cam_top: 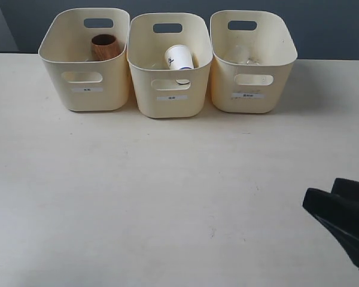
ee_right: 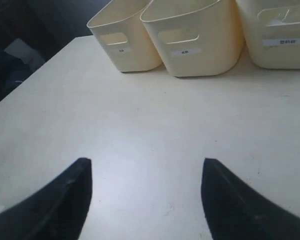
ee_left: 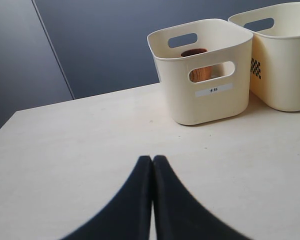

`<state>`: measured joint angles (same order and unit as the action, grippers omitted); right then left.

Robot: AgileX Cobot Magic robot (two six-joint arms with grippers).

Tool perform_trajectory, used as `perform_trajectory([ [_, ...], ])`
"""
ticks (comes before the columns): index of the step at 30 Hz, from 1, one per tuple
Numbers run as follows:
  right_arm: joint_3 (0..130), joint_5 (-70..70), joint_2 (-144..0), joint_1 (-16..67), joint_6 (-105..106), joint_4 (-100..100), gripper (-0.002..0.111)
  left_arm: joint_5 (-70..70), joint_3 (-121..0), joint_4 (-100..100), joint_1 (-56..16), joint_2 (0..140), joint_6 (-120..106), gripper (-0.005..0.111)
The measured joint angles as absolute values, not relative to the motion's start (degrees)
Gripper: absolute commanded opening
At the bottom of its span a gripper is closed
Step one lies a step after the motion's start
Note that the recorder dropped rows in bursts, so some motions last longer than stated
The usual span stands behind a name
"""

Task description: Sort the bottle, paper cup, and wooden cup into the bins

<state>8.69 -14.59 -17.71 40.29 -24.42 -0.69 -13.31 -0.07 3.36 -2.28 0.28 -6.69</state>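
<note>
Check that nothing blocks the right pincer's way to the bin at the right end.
Nothing visible does. Only bare cream tabletop lies between the open black right pincer and the cream plastic bin at the row's right end.

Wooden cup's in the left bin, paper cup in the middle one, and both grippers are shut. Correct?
Not quite: the right gripper is open, its fingers spread in the right wrist view. The wooden cup in the left bin, paper cup in the middle bin and shut left gripper are right.

Bins – smooth plastic (matt); wooden cup glossy
</note>
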Motion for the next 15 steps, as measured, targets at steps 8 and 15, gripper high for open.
perform_trajectory([
  [8, 0.2, 0.3, -17.7, 40.3, -21.9, -0.5, 0.061, -13.3, -0.1, 3.4, -2.3, 0.3, -6.7, 0.0],
  [15, 0.2, 1.3, -17.7, 40.3, -15.5, 2.3, 0.061, -13.3, -0.1, 3.4, -2.3, 0.3, -6.7, 0.0],
])
